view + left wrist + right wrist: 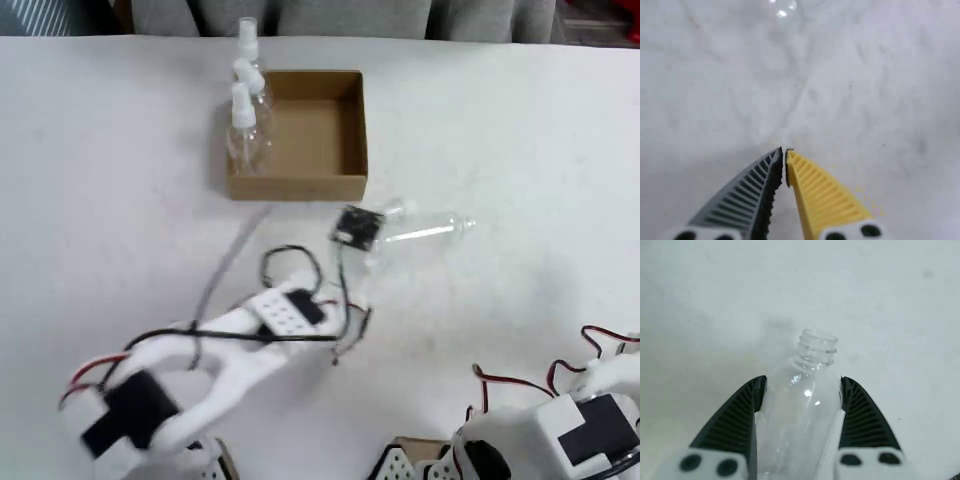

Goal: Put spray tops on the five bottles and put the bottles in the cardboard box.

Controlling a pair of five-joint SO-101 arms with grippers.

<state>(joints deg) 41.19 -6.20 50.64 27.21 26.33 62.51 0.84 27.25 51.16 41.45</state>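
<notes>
The bottle (800, 430) with no top on its neck is clamped by its body in the right gripper (802, 382), over bare table (700, 300). My worry: it's thin clear plastic held round the sides, so pushing a top on could squash it, twist it or pop it out of the jaws. The left gripper (785, 152) is pinched together on nothing, so no top is in hand yet. In the high view a second bottle (425, 232) lies loose at centre frame, right beside the left arm (290, 315). One nudge and it'll probably roll. Three capped bottles (245, 130) stand at the left wall of the box (300, 187), upper centre, and they'd be easy to knock over when more go in.
</notes>
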